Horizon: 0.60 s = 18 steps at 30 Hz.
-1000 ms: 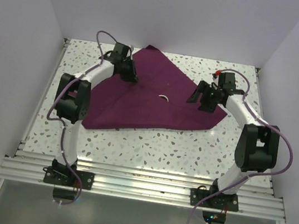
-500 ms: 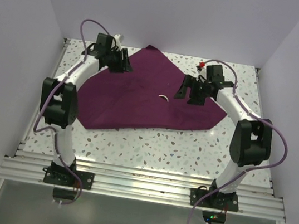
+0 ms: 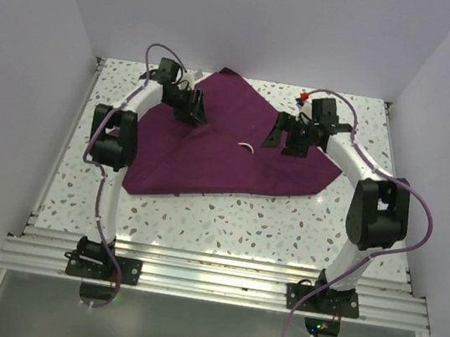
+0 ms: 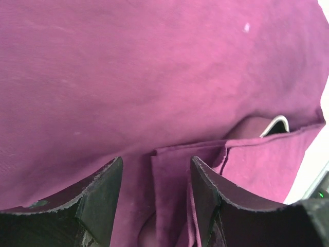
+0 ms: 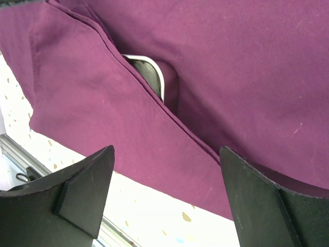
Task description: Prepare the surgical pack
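The dark purple cloth (image 3: 227,156) of the surgical pack lies folded over on the speckled table, its layers covering what is inside. No gauze or clamps are visible. A curved silver tray rim (image 3: 248,146) peeks out from under a fold and also shows as the tray rim (image 5: 149,77) and tray rim (image 4: 275,123). My left gripper (image 3: 193,111) is low over the cloth's far left part. In its wrist view the left gripper (image 4: 156,160) is open, with a raised pleat of cloth between its fingers. My right gripper (image 3: 284,139) hovers over the right part. In its own wrist view the right gripper (image 5: 167,149) is wide open and empty above the cloth's edge.
White walls close in the table on the left, back and right. Bare speckled tabletop (image 3: 251,223) lies between the cloth and the metal rail (image 3: 208,280) at the near edge, where both arm bases are bolted.
The left gripper came down a little over the cloth's far left part and opened. The right gripper shifted left from the right corner, then stayed.
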Each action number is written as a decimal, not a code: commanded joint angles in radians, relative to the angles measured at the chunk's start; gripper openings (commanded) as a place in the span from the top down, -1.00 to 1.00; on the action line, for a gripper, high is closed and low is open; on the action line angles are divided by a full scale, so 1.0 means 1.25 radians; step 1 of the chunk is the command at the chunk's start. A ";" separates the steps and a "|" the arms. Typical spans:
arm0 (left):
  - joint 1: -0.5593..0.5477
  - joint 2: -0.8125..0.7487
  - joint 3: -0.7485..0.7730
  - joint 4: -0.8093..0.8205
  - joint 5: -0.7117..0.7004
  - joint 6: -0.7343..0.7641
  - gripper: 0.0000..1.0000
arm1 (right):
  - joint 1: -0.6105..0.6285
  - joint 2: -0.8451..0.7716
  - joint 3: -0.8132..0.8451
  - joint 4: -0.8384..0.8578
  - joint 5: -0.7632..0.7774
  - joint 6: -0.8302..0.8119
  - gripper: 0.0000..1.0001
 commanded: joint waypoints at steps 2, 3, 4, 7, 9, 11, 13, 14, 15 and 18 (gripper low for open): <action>0.001 -0.044 -0.063 0.037 0.097 0.035 -0.19 | -0.002 -0.030 -0.008 0.045 -0.024 -0.005 -0.73; 0.004 -0.061 -0.079 0.058 0.103 0.021 -0.19 | -0.004 -0.035 -0.012 0.048 -0.023 -0.005 -0.73; 0.006 -0.067 -0.101 0.075 0.113 0.008 -0.19 | -0.002 -0.036 -0.014 0.051 -0.021 -0.004 -0.73; 0.020 -0.092 -0.133 0.139 0.088 -0.039 -0.56 | -0.002 -0.042 -0.022 0.052 -0.019 -0.004 -0.73; 0.031 -0.134 -0.165 0.211 0.066 -0.071 -0.72 | -0.002 -0.047 -0.023 0.050 -0.012 -0.002 -0.73; 0.055 -0.183 -0.229 0.299 0.043 -0.112 -0.70 | -0.004 -0.052 -0.024 0.046 -0.007 -0.006 -0.73; 0.073 -0.209 -0.265 0.342 0.035 -0.132 -0.71 | -0.004 -0.053 -0.023 0.046 -0.005 -0.007 -0.73; 0.081 -0.230 -0.273 0.348 0.031 -0.135 -0.72 | -0.004 -0.053 -0.023 0.045 -0.007 -0.007 -0.73; 0.084 -0.238 -0.275 0.345 0.026 -0.133 -0.73 | -0.002 -0.053 -0.022 0.045 -0.008 -0.005 -0.73; 0.085 -0.257 -0.289 0.332 0.054 -0.110 -0.75 | -0.002 -0.051 -0.018 0.048 -0.015 -0.004 -0.73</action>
